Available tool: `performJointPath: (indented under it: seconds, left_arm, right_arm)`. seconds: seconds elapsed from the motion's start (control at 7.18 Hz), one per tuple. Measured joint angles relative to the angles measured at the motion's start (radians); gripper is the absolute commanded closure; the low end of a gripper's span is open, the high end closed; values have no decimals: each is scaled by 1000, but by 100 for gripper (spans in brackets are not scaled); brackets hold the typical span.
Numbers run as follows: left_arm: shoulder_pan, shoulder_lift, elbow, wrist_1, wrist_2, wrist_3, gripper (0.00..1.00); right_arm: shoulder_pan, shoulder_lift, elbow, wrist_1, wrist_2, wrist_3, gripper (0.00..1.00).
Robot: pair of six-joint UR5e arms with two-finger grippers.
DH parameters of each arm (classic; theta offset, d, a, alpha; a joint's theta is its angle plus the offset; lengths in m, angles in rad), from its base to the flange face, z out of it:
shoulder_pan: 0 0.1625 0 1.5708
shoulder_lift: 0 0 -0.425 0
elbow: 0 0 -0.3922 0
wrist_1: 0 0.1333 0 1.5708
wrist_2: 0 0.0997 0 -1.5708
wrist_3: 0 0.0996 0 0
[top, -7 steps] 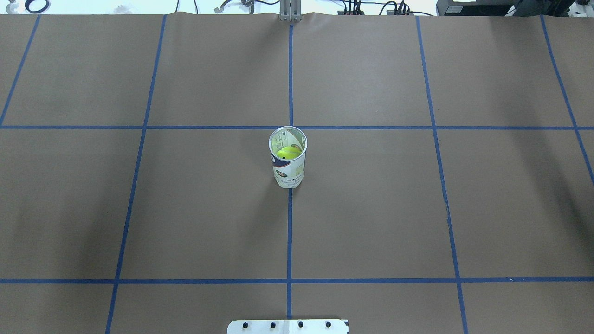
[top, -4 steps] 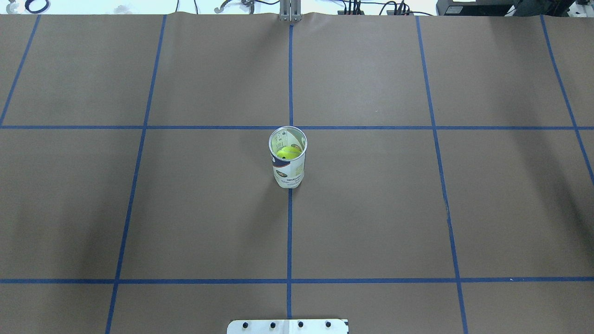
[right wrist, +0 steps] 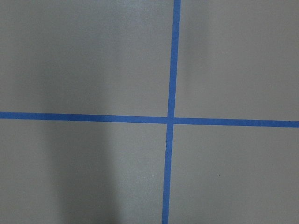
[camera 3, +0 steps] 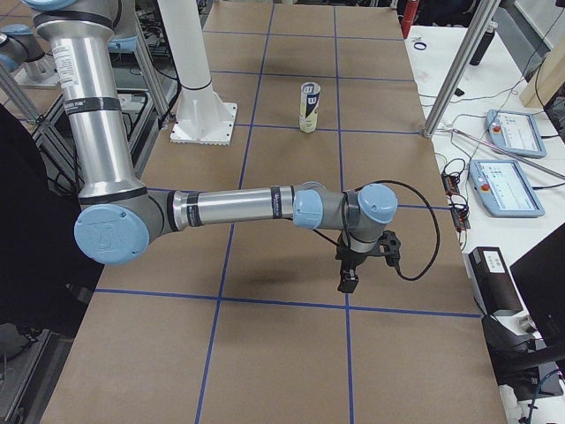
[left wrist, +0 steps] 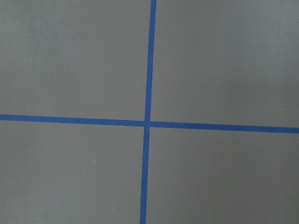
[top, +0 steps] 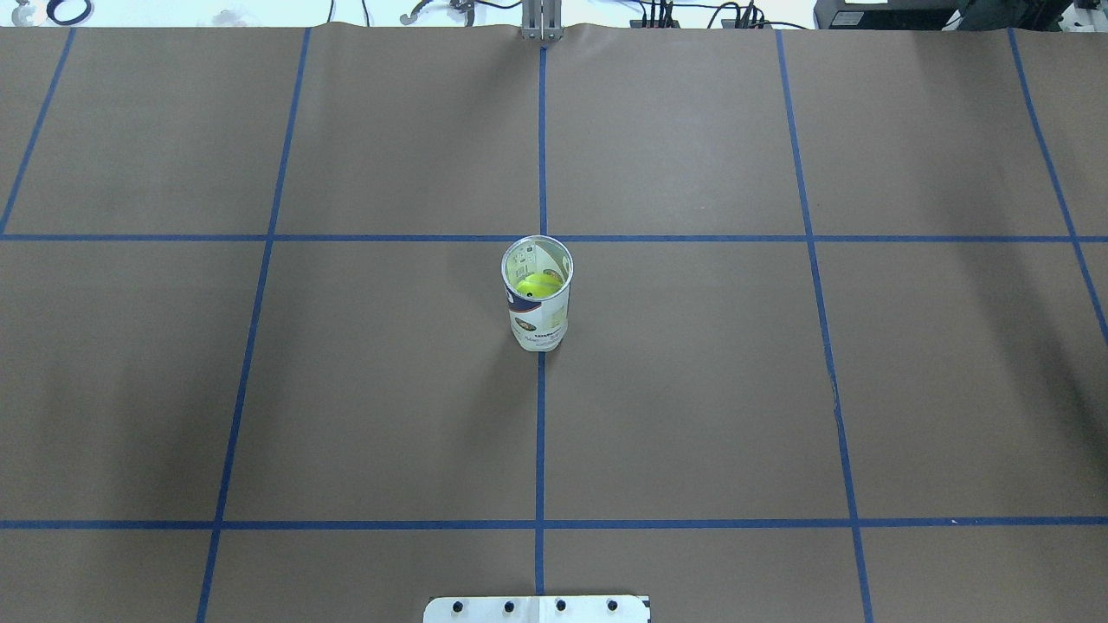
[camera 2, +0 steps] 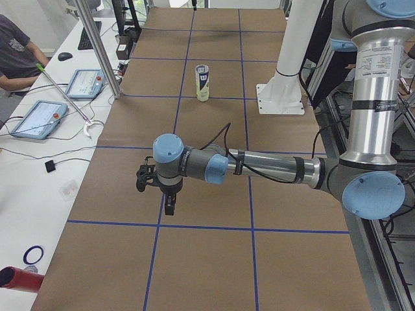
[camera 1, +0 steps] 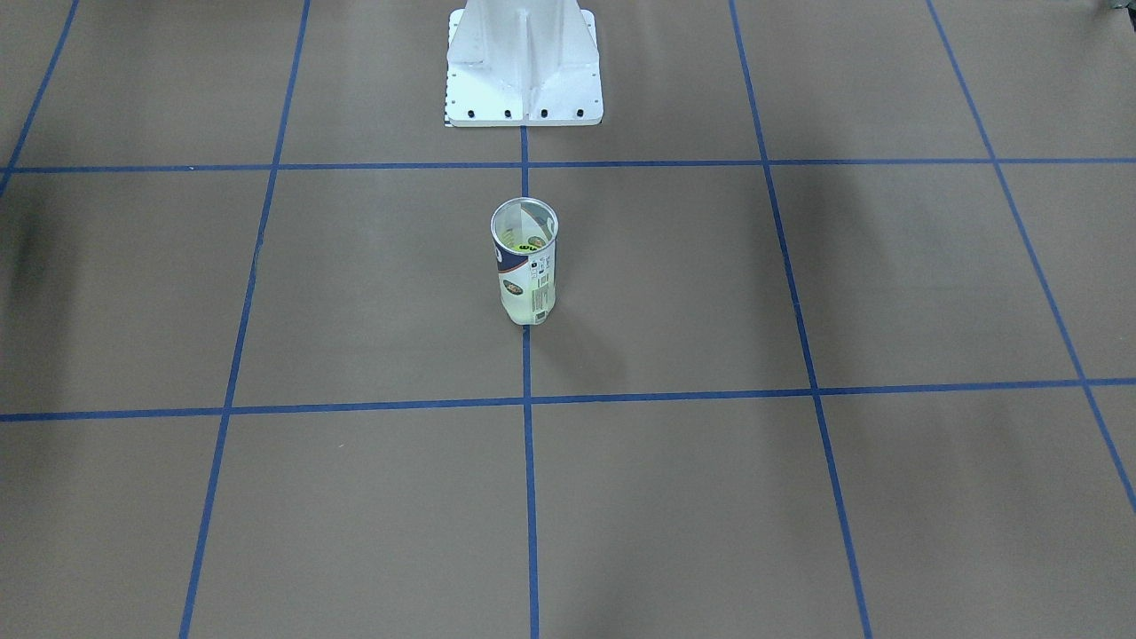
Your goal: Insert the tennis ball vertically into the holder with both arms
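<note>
The holder [top: 538,313], a clear can with a white and navy label and a silver rim, stands upright at the table's centre. It also shows in the front view [camera 1: 524,275] and in both side views [camera 2: 203,82] [camera 3: 309,107]. A yellow-green tennis ball [top: 537,285] sits inside it. My left gripper [camera 2: 169,207] hangs over the table's left end, far from the holder. My right gripper [camera 3: 348,283] hangs over the right end, equally far. Both show only in side views, so I cannot tell whether they are open or shut. Both wrist views show only brown paper and blue tape.
The white pedestal base [camera 1: 524,71] stands on the robot's side of the holder. Blue tape lines [top: 540,433] grid the brown paper. An operator [camera 2: 14,52], tablets [camera 2: 37,118] and an aluminium post [camera 2: 97,45] stand along the far side of the table.
</note>
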Motion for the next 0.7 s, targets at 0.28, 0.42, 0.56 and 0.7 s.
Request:
performJointPath:
  seconds: [0.28, 0.42, 0.56, 0.7]
  left_arm:
    - [18, 4, 7, 39, 31, 112, 1]
    - [18, -2, 9, 90, 32, 136, 1]
    - [14, -10, 7, 139, 30, 153, 1]
    - [5, -14, 6, 164, 28, 175, 1]
  right_arm:
    - [-1, 0, -2, 1, -1, 5, 1]
    - [-1, -1, -3, 1, -2, 5, 1]
    - [-2, -1, -3, 2, -2, 5, 1]
    - [-2, -1, -3, 2, -2, 5, 1]
